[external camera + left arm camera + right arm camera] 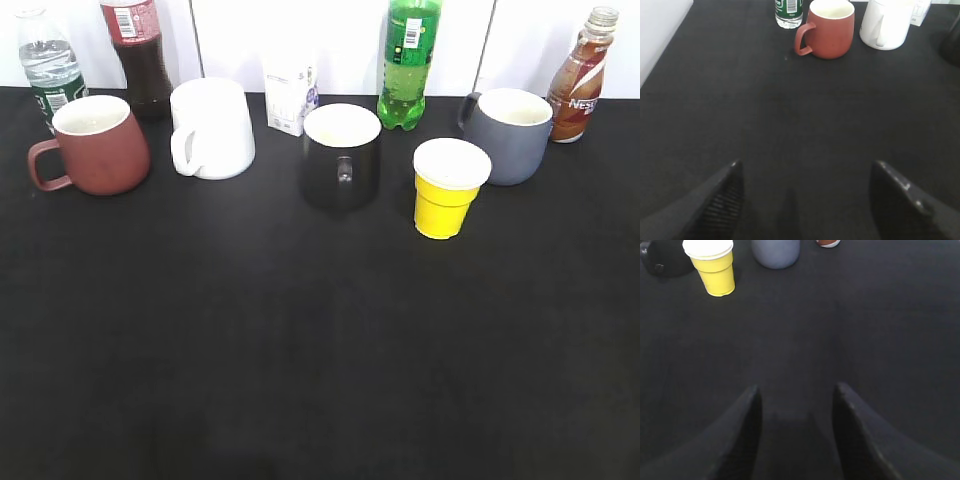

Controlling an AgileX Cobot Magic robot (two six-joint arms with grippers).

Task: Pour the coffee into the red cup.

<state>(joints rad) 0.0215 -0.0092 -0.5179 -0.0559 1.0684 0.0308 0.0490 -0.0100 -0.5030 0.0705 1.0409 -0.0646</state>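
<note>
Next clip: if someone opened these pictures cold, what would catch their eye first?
Most likely the bright yellow paper cup right of centre and the tall green soda bottle behind it, vivid against the black tabletop. Next, the row of mugs: the red ceramic mug at far left, with the brown coffee bottle at the far right. Both open grippers hover empty over the table.

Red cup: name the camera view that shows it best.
The left wrist view shows the red cup best: large, handle to the left, pale inside visible. The exterior view shows it whole too, but smaller, at the far left of the row. The right wrist view does not show it.
</note>
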